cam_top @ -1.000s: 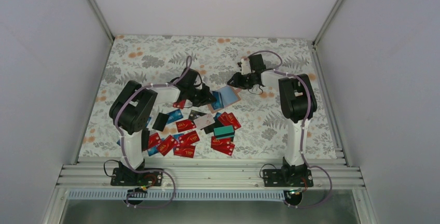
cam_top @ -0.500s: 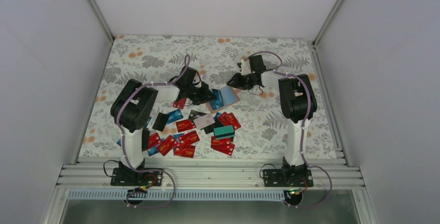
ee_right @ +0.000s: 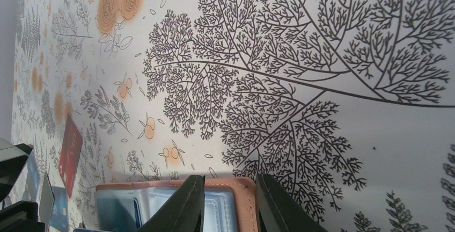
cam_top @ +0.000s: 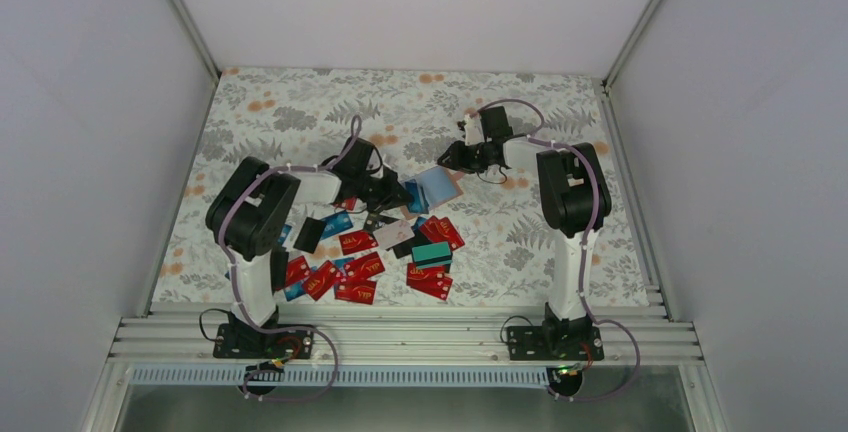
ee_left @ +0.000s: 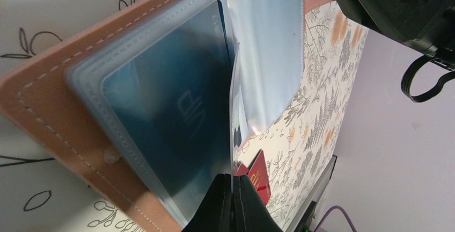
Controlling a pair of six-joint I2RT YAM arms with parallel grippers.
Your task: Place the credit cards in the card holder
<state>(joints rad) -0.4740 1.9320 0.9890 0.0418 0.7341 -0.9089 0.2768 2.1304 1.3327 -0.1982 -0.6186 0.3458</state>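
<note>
Card holder (ee_left: 80,108) lying open on floral table (cam_top: 300,112), blue card (ee_left: 171,119) in its clear sleeve (ee_left: 263,44), left gripper (ee_left: 232,200) pinching a card at the sleeve, right gripper (ee_right: 228,205) part open at holder's tan rim, loose credit cards (cam_top: 360,267) nearer arm bases

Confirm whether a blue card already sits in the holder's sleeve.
Yes: the left wrist view shows a blue card inside a clear sleeve of the open holder.

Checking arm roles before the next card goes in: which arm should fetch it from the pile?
Probably the left. Its gripper sits beside the loose credit cards, though its jaws are pinched on a card. The right gripper is steadying the card holder at its edge.
</note>
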